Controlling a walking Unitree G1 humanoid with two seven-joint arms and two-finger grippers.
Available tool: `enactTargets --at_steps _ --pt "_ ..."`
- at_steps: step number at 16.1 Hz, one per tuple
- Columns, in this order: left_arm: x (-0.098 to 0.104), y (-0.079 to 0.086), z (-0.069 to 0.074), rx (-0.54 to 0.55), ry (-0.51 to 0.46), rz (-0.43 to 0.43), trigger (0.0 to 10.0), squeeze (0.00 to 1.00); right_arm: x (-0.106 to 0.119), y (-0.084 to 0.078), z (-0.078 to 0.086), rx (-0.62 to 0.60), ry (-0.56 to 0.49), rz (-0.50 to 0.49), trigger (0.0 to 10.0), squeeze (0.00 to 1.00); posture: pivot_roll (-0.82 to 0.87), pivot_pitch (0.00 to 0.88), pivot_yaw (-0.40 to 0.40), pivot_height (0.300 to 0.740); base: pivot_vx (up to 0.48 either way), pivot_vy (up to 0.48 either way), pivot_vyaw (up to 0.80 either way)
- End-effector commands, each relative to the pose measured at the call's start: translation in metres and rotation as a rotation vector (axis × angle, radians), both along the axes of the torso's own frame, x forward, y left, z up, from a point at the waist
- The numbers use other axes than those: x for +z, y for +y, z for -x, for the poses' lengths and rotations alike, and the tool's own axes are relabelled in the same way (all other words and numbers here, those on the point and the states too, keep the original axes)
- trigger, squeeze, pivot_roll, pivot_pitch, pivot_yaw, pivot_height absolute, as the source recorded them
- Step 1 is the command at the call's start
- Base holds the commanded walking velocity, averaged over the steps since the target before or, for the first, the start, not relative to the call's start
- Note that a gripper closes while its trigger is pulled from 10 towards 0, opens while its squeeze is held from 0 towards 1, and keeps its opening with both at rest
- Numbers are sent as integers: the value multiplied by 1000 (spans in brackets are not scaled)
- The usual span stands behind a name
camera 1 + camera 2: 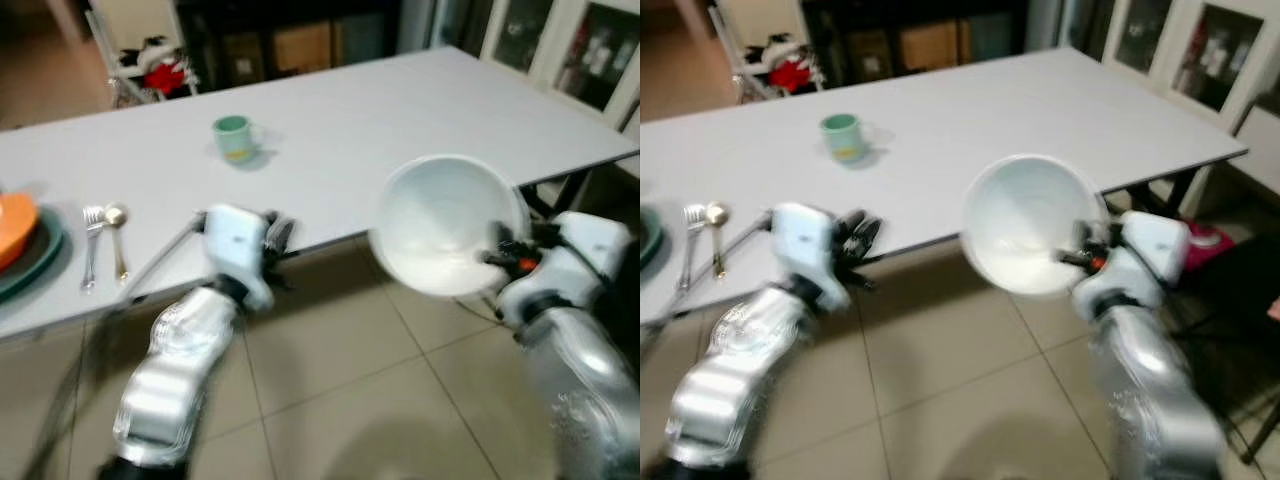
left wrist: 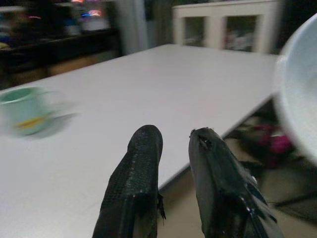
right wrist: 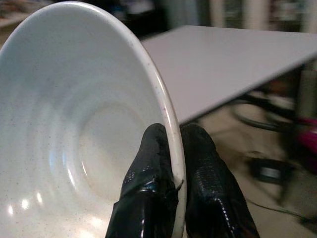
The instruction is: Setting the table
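While my head views blur, I read no writing on the green mug; wide bare table lies beyond it, fork and spoon near the front edge, an orange bowl cut off. My left jaws sit slightly parted, empty, over that edge. My right jaws clench the white bowl by its rim, off the table above the floor.

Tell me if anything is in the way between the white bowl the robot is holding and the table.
Nothing visible blocks it. The right gripper pinches the white bowl by its rim, held over the floor just off the table edge. The stretch of table beyond is bare; the green mug stands well to the left.
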State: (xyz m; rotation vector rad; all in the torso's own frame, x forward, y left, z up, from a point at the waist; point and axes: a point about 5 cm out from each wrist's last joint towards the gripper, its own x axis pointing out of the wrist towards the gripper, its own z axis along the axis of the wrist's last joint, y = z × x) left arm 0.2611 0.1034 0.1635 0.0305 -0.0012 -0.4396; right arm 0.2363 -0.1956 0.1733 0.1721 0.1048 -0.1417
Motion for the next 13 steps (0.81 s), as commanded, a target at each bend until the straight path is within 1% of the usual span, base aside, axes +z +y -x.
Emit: enactTargets --at_steps 1,4,8,9,11,13 --pt "3 12 -1 42 -13 -24 10000 0 10 12 -3 54 -55 -21 10000 0 9 0 73 740 390 0 0" --pt "1 18 -3 81 -12 -37 10000 0 10 14 -3 69 -55 -24 10000 0 12 0 67 740 386 0 0" --pt "-5 36 -4 147 -5 -78 10000 0 9 16 -6 100 -44 -37 10000 0 22 0 44 740 388 0 0" --pt "-5 36 -4 152 -3 -78 10000 0 9 16 -6 101 -44 -38 10000 0 22 0 44 740 390 0 0" --pt "-8 44 -1 184 -1 -97 10000 0 7 18 -7 129 -33 -40 10000 0 34 0 21 740 384 0 0" --pt "-11 47 3 201 5 -102 10000 0 5 20 -8 147 -22 -45 10000 0 44 0 4 740 388 0 0"
